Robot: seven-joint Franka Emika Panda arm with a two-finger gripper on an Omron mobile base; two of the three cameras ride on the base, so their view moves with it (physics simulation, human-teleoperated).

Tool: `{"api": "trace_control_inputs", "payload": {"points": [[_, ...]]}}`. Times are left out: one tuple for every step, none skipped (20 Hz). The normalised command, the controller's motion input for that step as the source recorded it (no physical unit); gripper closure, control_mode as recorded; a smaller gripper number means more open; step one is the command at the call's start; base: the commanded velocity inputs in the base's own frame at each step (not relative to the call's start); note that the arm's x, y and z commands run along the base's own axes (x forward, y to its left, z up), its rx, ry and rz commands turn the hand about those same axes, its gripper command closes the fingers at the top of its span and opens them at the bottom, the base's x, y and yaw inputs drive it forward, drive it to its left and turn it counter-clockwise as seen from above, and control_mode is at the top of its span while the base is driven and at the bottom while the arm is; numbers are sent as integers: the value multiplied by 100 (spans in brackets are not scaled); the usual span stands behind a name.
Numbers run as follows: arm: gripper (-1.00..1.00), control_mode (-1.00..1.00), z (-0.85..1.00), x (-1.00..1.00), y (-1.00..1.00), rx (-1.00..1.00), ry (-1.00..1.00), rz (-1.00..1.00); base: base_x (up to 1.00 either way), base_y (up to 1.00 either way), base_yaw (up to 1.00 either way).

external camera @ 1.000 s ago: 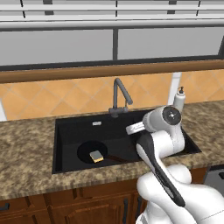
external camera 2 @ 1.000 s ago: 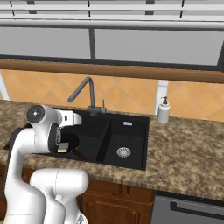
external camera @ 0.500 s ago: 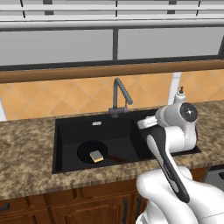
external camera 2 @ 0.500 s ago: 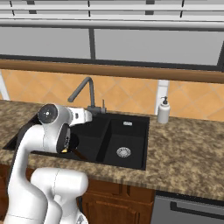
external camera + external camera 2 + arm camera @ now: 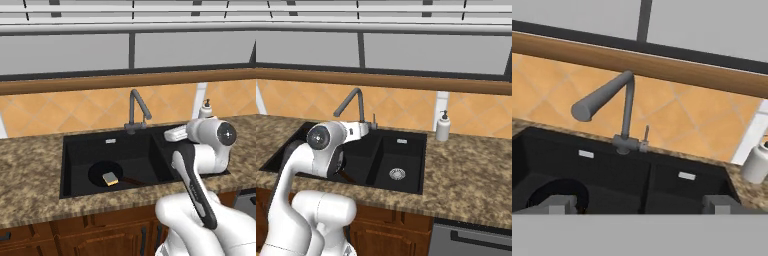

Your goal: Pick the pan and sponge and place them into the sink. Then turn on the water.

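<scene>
- You see the sink holding the pan in its large basin.
- The sponge lies inside the pan.
- Your fingers stand apart, empty, facing the faucet.

One black double-basin sink is set into one speckled brown tabletop. It has two basins: a large one and a smaller one. One round silver drain shows, in the smaller basin.

One black frying pan lies in the large basin, with one yellow sponge on it.

One dark grey gooseneck faucet stands behind the sink, with one thin side lever. One white soap dispenser bottle stands on the tabletop.

One white robot arm is present.
</scene>
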Motion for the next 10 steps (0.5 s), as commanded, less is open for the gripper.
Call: {"api": "trace_control_inputs", "payload": {"points": [[-100,-100,0,13,-30,3,-27,0,0,0,0],[-100,-100,0,11,-30,3,-27,0,0,0,0],[-100,-100,0,9,-31,3,-27,0,0,0,0],[-100,-100,0,4,-36,4,-28,0,0,0,0],[-100,-100,-4,0,-30,3,-27,0,0,0,0],[-100,-100,-8,0,-21,1,-25,0,0,0,0],[-100,-100,-12,0,-21,1,-24,0,0,0,0],[-100,-100,-14,0,-13,0,-24,0,0,0,0],[-100,-100,-15,0,-1,0,-22,0,0,0,0],[-100,-100,-9,0,-9,0,-20,0,0,0,0]]}}
